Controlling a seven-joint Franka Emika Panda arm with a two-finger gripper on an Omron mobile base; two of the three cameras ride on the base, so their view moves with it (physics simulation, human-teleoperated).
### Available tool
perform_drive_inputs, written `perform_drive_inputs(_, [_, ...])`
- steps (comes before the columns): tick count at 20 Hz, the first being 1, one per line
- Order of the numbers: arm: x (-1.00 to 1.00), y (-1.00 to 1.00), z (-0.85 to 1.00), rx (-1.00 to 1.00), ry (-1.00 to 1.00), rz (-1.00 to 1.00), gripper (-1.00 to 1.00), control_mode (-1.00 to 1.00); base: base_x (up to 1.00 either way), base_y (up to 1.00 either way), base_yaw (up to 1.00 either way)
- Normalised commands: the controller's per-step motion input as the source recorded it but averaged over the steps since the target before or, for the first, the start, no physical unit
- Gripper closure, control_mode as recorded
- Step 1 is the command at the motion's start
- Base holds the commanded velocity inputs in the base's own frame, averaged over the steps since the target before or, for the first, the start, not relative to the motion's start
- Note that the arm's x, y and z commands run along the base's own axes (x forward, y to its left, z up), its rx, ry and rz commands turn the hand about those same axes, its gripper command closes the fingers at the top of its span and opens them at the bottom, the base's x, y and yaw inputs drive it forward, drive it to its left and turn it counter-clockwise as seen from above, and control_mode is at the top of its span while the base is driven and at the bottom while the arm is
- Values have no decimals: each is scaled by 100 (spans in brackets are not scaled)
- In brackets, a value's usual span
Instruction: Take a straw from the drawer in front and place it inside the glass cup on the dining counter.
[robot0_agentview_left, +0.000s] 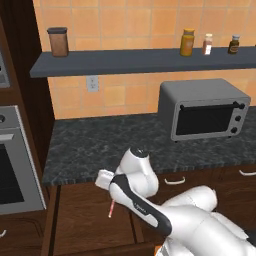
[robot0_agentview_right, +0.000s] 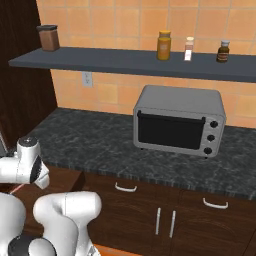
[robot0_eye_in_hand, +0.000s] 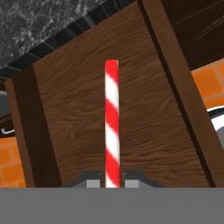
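The straw (robot0_eye_in_hand: 112, 127) is a thin red-and-white striped stick that stands straight up from between my two dark fingertips. My gripper (robot0_eye_in_hand: 112, 180) is shut on its lower end. In the left base view the gripper (robot0_agentview_left: 114, 200) points down over the open drawer (robot0_agentview_left: 85, 220), and the straw (robot0_agentview_left: 111, 210) hangs from it as a short pink stick. The drawer's brown wood floor (robot0_eye_in_hand: 78, 118) lies behind the straw in the hand view. The glass cup and the dining counter are out of view.
A black speckled granite counter (robot0_agentview_left: 100, 145) runs above the drawer, with a grey toaster oven (robot0_agentview_left: 204, 109) on it. A dark shelf (robot0_agentview_left: 140, 60) above it carries jars. A built-in oven (robot0_agentview_left: 15, 165) stands at the left. Closed drawers with silver handles (robot0_agentview_right: 125, 188) lie to the right.
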Motion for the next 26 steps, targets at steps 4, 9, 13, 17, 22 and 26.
perform_drive_inputs(4, [-46,-68,100,-1,-1,-38,100,-100,0,0,0])
perform_drive_inputs(9, [-26,-72,100,-5,-9,-36,100,-100,0,0,0])
perform_drive_inputs(13, [-3,-67,100,-1,-3,-32,100,-100,0,0,0])
perform_drive_inputs(17, [-34,-81,53,0,-5,-22,100,-100,0,0,0])
perform_drive_inputs(22, [-88,-63,-28,0,-31,-9,100,-100,0,0,0])
perform_drive_inputs(26, [-51,-43,-41,8,-47,-2,100,-100,0,0,0])
